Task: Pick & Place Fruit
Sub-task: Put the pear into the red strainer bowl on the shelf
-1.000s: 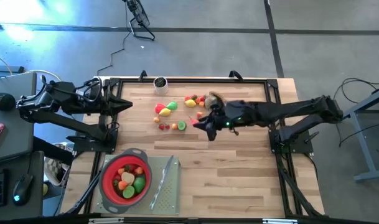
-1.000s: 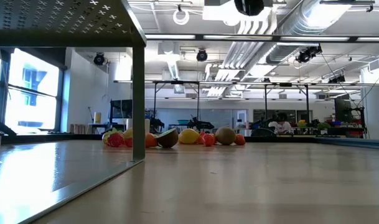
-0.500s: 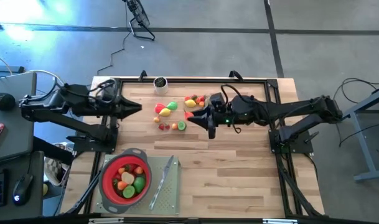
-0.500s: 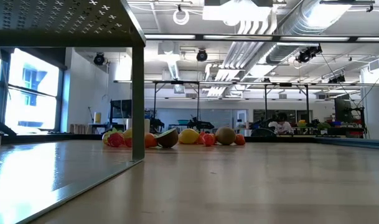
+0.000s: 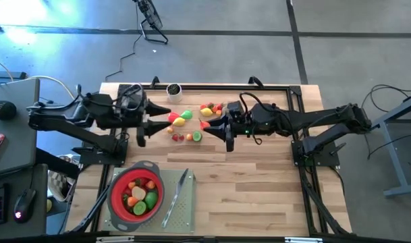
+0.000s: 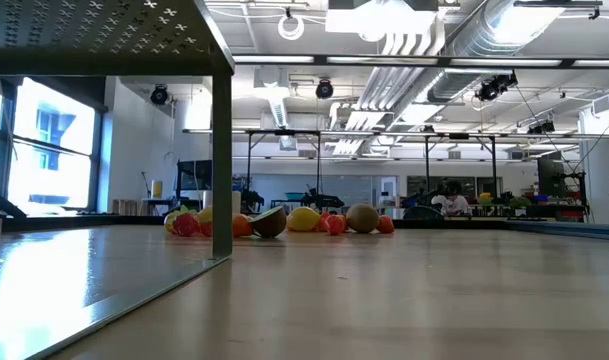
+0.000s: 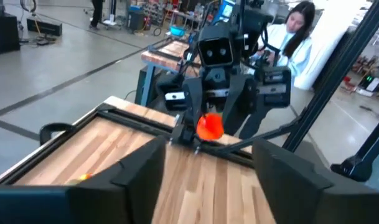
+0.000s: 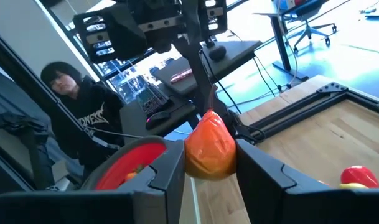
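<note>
- Strainer (image 5: 137, 195), red with a grey rim, sits at the table's near left corner on a perforated mat (image 5: 183, 214); several pieces of fruit lie inside it, and a slim grey knife (image 5: 176, 196) lies just to its right.
- Left gripper (image 5: 159, 117) reaches in over the table's left edge, just left of the loose fruit; its fingers (image 7: 139, 171) stand apart with nothing between them.
- Loose fruit (image 5: 180, 118) lies scattered on the far middle of the table (image 5: 259, 189), between the two grippers, in red, yellow, green and orange.
- Right gripper (image 5: 214, 125) hovers just right of that scatter, its fingers (image 8: 259, 169) closed on an orange fruit (image 8: 209, 148).
- Across the table at its own level, the pile (image 6: 284, 220) shows as a low row far back.
</note>
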You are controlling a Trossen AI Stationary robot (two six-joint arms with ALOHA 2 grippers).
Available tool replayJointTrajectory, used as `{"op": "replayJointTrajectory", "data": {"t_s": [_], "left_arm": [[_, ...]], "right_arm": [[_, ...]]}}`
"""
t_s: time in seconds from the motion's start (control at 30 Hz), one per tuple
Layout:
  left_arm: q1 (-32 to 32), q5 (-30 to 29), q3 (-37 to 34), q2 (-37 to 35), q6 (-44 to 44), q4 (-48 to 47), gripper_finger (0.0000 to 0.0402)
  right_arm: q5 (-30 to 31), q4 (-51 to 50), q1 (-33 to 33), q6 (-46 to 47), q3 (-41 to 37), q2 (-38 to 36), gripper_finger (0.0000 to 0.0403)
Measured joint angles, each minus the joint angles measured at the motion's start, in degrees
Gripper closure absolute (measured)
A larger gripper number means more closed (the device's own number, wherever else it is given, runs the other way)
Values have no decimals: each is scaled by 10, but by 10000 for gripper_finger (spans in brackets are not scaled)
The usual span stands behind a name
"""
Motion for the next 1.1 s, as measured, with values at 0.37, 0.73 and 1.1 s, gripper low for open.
{"op": "replayJointTrajectory", "data": {"t_s": [0.37,0.73,1.1], "left_arm": [[0,38,0,94,20,91,132],[0,64,0,127,-83,151,132],[0,74,1,146,-155,174,132]], "right_arm": [[-19,24,0,-3,0,0,283],[-60,68,4,-40,0,0,283],[-58,68,4,-57,0,0,283]]}}
